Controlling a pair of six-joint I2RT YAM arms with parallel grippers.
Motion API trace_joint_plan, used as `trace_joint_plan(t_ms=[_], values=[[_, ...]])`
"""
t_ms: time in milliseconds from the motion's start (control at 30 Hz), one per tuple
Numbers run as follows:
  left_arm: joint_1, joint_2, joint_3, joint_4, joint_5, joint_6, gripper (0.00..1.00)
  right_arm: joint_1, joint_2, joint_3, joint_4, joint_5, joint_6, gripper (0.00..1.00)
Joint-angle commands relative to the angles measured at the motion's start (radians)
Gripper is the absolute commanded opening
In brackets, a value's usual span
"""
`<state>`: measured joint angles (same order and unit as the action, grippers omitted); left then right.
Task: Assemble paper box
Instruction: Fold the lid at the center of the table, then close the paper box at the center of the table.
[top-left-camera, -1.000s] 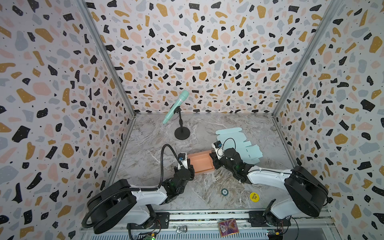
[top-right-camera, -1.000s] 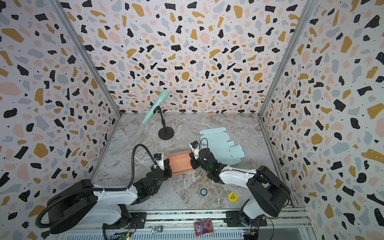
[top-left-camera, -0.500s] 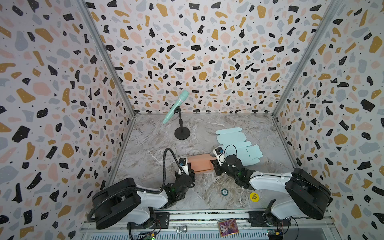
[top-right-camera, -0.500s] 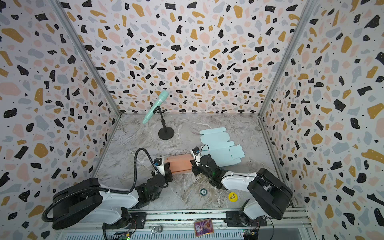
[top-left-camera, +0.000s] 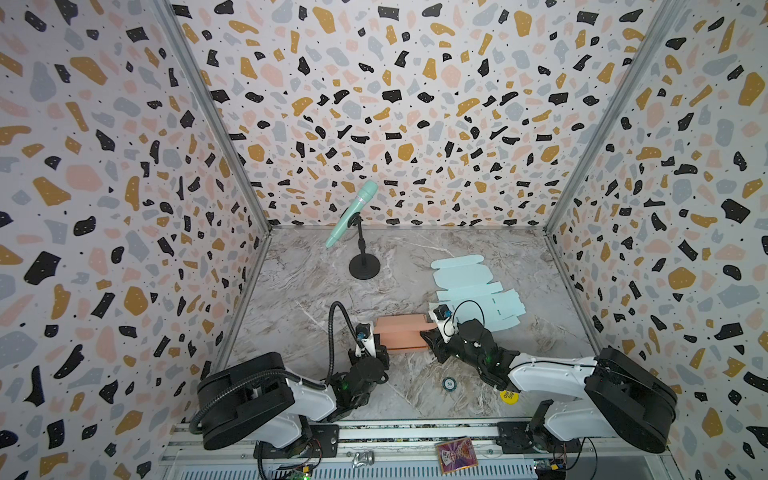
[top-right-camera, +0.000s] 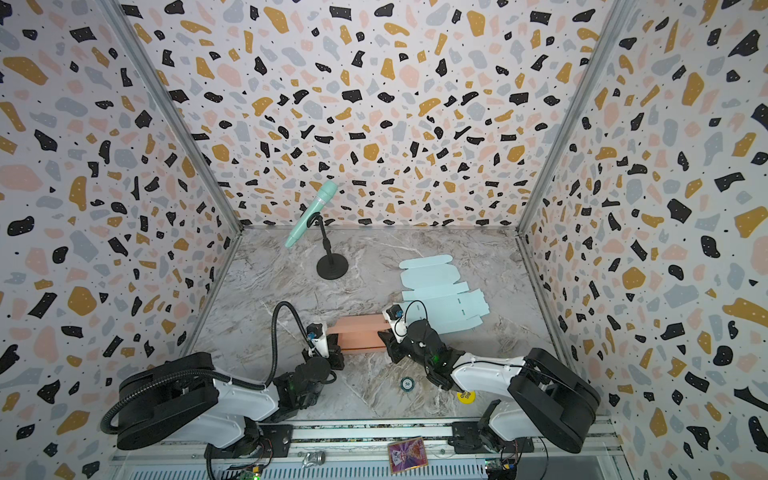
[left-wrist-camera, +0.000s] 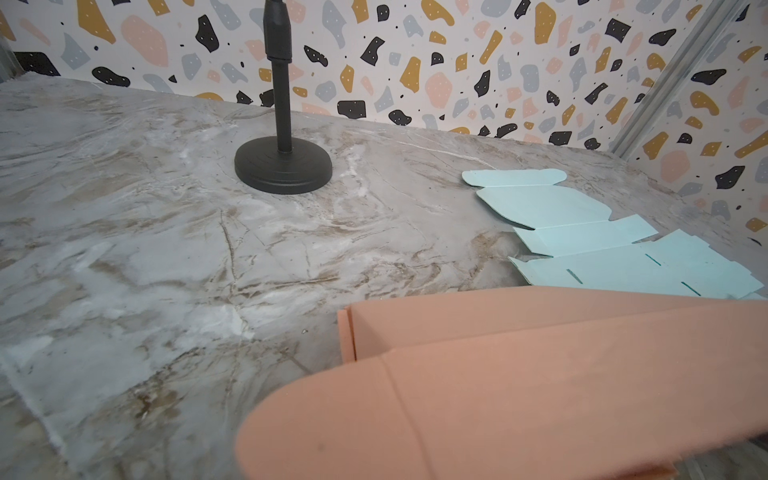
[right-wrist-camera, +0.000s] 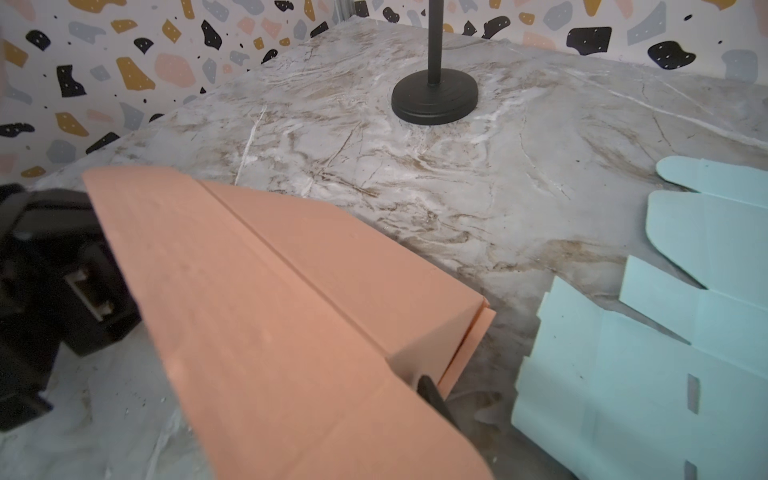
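The orange paper box sits folded in the middle of the marble table, between my two grippers. At its left end my left gripper is shut on the box. There the rounded flap covers the jaws in the left wrist view. My right gripper is at the box's right end. Of it only one black fingertip shows, off to the side under the end flap. Its jaws stand apart and do not pinch the flap.
A flat light-blue box blank lies just behind and right of the right gripper. A black stand with a mint microphone is at the back. A poker chip and a yellow sticker lie near the front edge.
The orange box and both grippers have moved towards the front of the table. The right gripper's jaws have parted from the box's end flap. The left gripper stays shut.
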<state>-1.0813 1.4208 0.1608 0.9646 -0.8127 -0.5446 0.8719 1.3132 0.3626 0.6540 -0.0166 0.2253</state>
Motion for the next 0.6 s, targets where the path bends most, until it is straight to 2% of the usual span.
trace_joint_plan(t_ms=[0,200,367,433,567], values=[[-0.007,0.013,-0.012,0.051,-0.029,-0.013,0.08,0.008,-0.088,-0.052,0.032,-0.022,0.024,0.42],[-0.006,0.024,0.006,0.044,-0.029,-0.003,0.08,0.039,-0.314,-0.113,-0.069,-0.013,0.002,0.52],[-0.009,0.024,0.018,0.037,-0.028,0.001,0.08,0.016,-0.476,0.002,-0.274,0.011,0.096,0.57],[-0.013,0.022,0.030,0.025,-0.028,0.007,0.08,-0.022,-0.471,0.088,-0.364,-0.006,0.132,0.59],[-0.021,0.031,0.056,0.000,-0.028,0.020,0.09,-0.119,-0.348,0.236,-0.445,-0.102,0.130,0.59]])
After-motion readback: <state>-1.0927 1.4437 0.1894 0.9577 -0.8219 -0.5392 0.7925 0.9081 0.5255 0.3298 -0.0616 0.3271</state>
